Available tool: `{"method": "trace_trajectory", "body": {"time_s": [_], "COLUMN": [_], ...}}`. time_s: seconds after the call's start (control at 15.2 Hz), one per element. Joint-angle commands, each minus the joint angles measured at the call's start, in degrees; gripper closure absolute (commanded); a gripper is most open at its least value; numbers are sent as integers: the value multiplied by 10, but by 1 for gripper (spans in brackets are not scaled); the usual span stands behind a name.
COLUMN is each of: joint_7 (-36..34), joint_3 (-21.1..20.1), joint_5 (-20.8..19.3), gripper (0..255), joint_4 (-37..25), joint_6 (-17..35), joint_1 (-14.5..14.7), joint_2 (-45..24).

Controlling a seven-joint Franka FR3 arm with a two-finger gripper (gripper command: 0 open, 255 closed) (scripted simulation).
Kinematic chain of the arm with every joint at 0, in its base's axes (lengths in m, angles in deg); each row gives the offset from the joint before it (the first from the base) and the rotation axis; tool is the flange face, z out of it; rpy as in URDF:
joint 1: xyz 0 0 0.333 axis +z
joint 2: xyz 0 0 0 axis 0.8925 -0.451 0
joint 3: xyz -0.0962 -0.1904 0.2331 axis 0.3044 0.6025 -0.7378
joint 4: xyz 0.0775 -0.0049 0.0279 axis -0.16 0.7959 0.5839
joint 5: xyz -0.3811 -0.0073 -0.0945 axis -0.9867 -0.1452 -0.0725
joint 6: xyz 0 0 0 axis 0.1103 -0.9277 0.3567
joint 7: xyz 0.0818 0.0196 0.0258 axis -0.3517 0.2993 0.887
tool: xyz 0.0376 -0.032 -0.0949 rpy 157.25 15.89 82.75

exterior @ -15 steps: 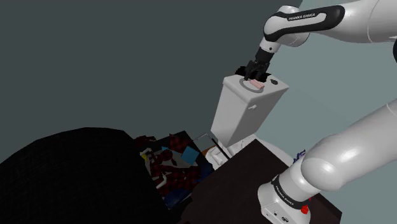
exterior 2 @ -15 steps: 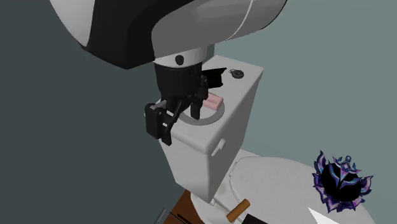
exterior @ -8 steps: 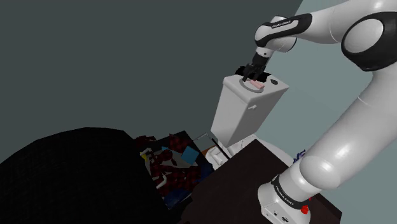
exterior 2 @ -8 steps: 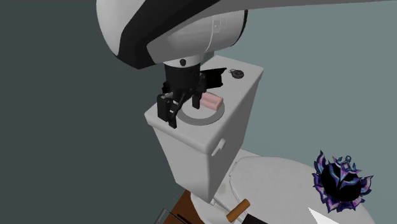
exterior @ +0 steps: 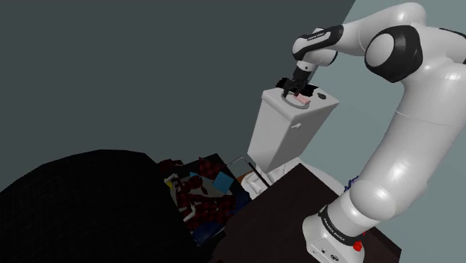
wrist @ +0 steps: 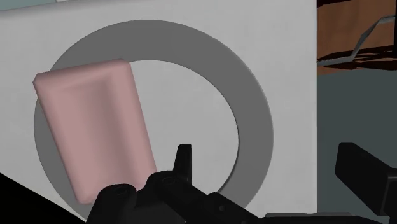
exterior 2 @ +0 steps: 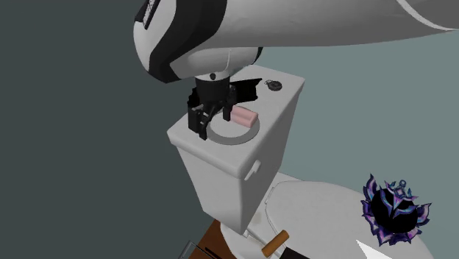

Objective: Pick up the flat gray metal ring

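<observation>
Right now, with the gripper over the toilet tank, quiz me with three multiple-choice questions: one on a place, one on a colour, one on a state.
1. Where does the gray ring lie?
A) on the tank lid
B) on the toilet seat
C) on the floor

2. What colour is the block lying across the ring?
A) blue
B) pink
C) green

3. How does the gripper stand?
A) shut on the ring
B) shut on the block
C) open

Answers: 1 A, it lies flat on the white lid; 2 B, the wrist view shows it pink; 3 C, the fingers stand apart in the wrist view.
</observation>
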Motion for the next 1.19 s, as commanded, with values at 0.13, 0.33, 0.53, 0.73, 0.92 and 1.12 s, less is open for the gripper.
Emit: {"method": "trace_trajectory", "body": {"time_s": [0.13,0.33,0.53,0.73,0.92,1.12], "joint_7": [7,9,9,10,10,7], "joint_3": [-3,-5,-5,-6,-6,-2], "joint_5": [9,12,12,15,15,8], "gripper": [0,0,255,255,255,255], "joint_4": [12,16,15,9,10,11], "joint_6": [26,36,35,35,36,23], "joint_1": [-4,-5,-4,-6,-6,-3], "joint_2": [-15,-21,-22,-28,-28,-14]}}
